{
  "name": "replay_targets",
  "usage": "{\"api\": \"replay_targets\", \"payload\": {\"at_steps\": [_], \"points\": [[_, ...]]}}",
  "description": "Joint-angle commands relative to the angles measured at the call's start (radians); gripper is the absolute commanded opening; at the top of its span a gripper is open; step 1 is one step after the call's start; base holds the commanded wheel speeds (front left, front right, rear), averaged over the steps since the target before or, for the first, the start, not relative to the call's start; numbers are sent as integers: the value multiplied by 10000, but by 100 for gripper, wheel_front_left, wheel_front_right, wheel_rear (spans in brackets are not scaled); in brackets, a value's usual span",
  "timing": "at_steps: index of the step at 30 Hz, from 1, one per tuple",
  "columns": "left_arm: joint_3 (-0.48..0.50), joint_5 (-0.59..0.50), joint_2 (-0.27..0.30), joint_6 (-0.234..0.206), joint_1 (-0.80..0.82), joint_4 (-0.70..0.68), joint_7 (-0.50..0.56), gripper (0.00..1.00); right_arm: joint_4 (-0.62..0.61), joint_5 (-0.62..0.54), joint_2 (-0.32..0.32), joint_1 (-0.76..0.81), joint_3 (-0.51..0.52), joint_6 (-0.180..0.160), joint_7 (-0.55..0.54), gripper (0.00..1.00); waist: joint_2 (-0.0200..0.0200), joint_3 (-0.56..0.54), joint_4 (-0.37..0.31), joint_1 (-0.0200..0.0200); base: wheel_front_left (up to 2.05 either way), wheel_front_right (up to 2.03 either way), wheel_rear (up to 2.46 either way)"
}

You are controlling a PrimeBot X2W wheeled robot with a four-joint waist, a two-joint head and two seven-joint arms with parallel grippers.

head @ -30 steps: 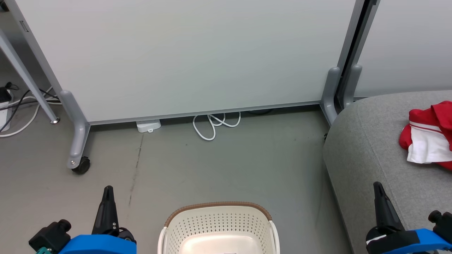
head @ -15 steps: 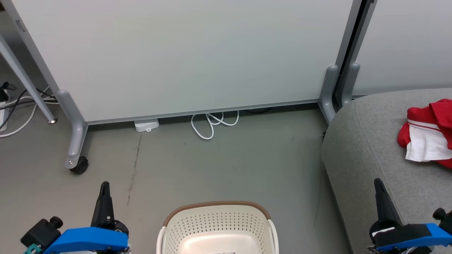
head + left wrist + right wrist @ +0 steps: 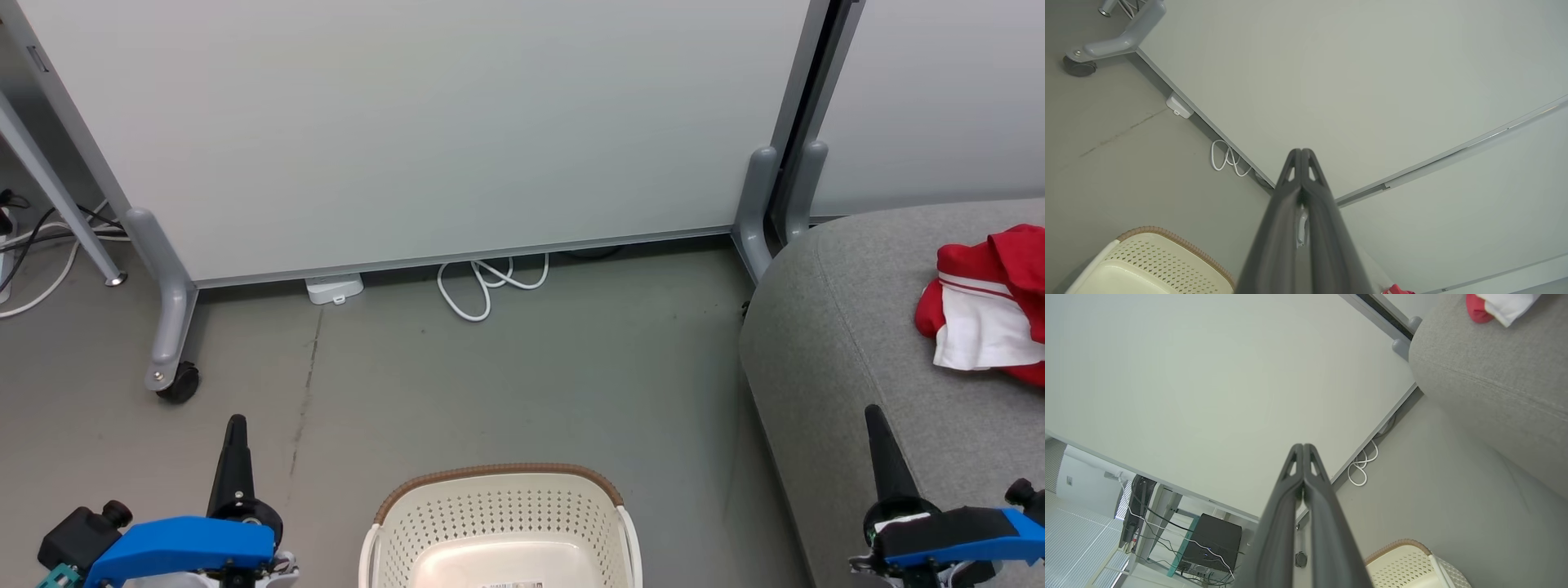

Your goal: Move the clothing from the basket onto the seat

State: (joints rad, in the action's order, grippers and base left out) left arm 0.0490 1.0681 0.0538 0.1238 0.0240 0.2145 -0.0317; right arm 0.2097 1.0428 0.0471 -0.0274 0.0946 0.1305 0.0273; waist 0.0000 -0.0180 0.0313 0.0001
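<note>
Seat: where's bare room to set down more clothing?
Free: large grey fabric seat from its rounded left edge to the bright red-and-white garment, plus the near strip by the right gripper. Crowded: far right, under the garment.

Red-and-white clothing [image 3: 976, 327] lies crumpled on the grey seat [image 3: 849, 327], the cream perforated basket [image 3: 498, 514] upright near it

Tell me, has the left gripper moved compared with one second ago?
Yes. Against the laundry basket, the left gripper has shifted leftward in the head view, widening their gap.
</note>
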Motion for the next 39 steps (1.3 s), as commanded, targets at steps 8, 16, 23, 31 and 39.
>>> {"api": "replay_targets", "payload": {"at_steps": [8, 16, 23, 31, 39], "points": [[135, 893, 19, 65, 359, -22, 237, 0, -8, 951, 44, -352, 49, 3, -241, 0, 0, 24, -36, -1, 0, 0, 0], [229, 1678, 14, 73, 459, 37, 453, 0, 55, 1758, 45, -445, 76, 3, -448, 0, 0, 50, -74, -1, 0, 0, 0], [289, 2314, 9, 79, 545, 82, 624, 0, 107, 2421, 47, -509, 97, 3, -623, 0, 0, 73, -108, -1, 0, 0, 0], [366, 3004, 4, 88, 623, 137, 811, 0, 159, 3131, 47, -591, 122, 3, -791, 0, 0, 99, -146, -1, 0, 0, 0], [450, 3642, -1, 95, 699, 184, 984, 0, 211, 3800, 49, -657, 147, 3, -976, 0, 0, 124, -185, -1, 0, 0, 0]]}}
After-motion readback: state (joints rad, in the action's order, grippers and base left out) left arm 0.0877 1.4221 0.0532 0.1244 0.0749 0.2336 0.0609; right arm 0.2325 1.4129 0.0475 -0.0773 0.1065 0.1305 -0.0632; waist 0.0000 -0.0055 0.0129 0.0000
